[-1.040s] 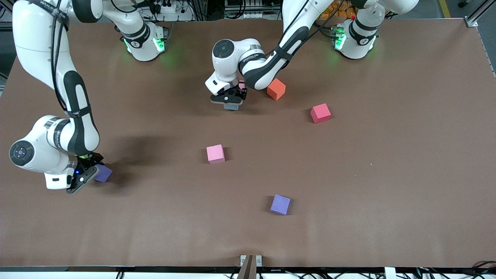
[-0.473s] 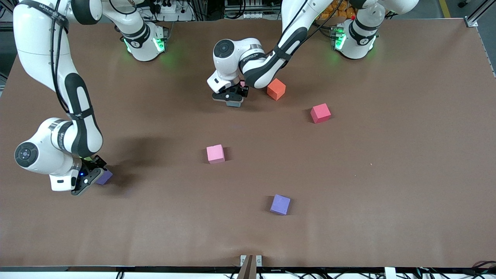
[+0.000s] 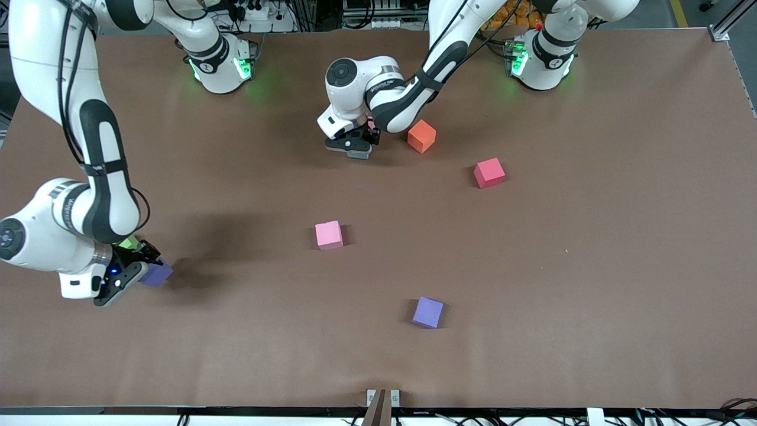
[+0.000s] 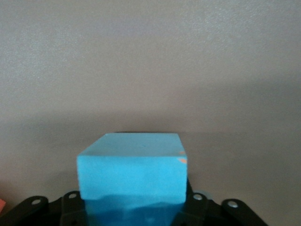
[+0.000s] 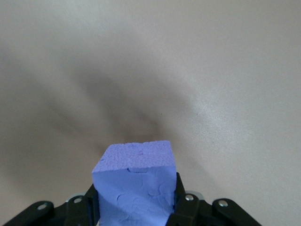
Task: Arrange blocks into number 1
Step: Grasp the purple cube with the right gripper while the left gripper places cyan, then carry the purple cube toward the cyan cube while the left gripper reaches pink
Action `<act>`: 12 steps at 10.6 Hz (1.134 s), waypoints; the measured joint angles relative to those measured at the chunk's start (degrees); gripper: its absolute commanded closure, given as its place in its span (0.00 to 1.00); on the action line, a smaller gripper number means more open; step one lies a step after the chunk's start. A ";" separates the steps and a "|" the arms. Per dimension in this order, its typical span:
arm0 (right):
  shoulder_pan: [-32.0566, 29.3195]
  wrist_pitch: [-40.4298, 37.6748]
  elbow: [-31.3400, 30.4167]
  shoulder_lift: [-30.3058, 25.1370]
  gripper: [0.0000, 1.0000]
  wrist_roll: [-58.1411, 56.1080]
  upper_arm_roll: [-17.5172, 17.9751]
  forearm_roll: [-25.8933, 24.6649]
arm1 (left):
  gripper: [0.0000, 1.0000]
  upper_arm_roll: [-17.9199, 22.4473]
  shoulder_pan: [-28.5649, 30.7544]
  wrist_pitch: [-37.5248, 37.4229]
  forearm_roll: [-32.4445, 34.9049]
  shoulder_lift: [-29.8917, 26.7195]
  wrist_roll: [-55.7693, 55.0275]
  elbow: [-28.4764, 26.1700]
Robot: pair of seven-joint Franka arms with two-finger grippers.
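Looking at the front view first: we see the left gripper (image 3: 353, 150) low over the table (image 3: 591, 266) near the middle of the robots' edge, w/ the sky blue block (image 3: 359, 155) peeking out under it. We can't tell from here whether it grips that block or not. The orange block (image 3: 421, 136) sits just beside the left arm's wrist, toward the left arm's end. The crimson block (image 3: 489, 173) lies nearer the camera than the orange one, apart from it. The light pink block (image 3: 329, 235) sits approx mid-table, alone. The second purple block (image 3: 427, 312) lies nearer the camera than the pink one, well apart from the rest. The right gripper (image 3: 139, 269) is down at the right arm's end of the table, closed on the purple block (image 3: 158, 274). The green block (image 3: 129, 242) shows partly, tucked right beside the right wrist.

Left wrist view: we see the sky blue block (image 4: 131, 174) sitting square at the gripper, upright, w/ bare table around it. Held or just released, we can't tell.

Right wrist view: we see the purple block (image 5: 136, 188) clamped between the two fingers (image 5: 184, 207), both pressed on its sides. Its shadow falls on the bare table nearby.
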 measured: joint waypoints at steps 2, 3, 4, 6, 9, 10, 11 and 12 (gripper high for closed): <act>0.70 -4.61 1.02 -2.09 1.00 5.85 0.29 0.03 | 0.00 0.00 0.03 -0.18 0.00 -0.11 0.00 0.03; 1.37 -6.14 1.14 -3.05 1.00 8.85 0.42 0.03 | 0.00 0.00 0.14 -0.66 0.00 -0.35 -0.01 0.21; 2.11 -7.38 1.17 -3.97 1.00 11.63 0.44 0.03 | 0.00 0.03 0.45 -1.58 0.00 -0.96 -0.02 0.56; 3.42 -9.35 1.21 -5.57 1.00 17.40 0.48 0.03 | 0.00 0.39 2.17 -3.90 -0.08 -3.62 -0.82 1.15; 6.19 -11.91 1.39 -7.54 1.00 27.45 0.54 0.04 | 0.00 1.07 12.54 -10.34 -0.08 -9.38 -0.48 2.97; 7.49 -12.73 1.47 -8.09 1.00 31.45 0.56 0.04 | 0.00 1.21 17.41 -11.32 -0.08 -10.38 1.44 3.14; 8.89 -13.32 1.53 -8.57 1.00 35.57 0.58 0.03 | 0.00 1.34 21.73 -11.46 -0.08 -10.54 4.35 3.14; 10.55 -13.85 1.56 -8.95 1.00 40.02 0.60 0.03 | 0.00 1.39 25.70 -12.38 -0.08 -10.47 7.56 3.09</act>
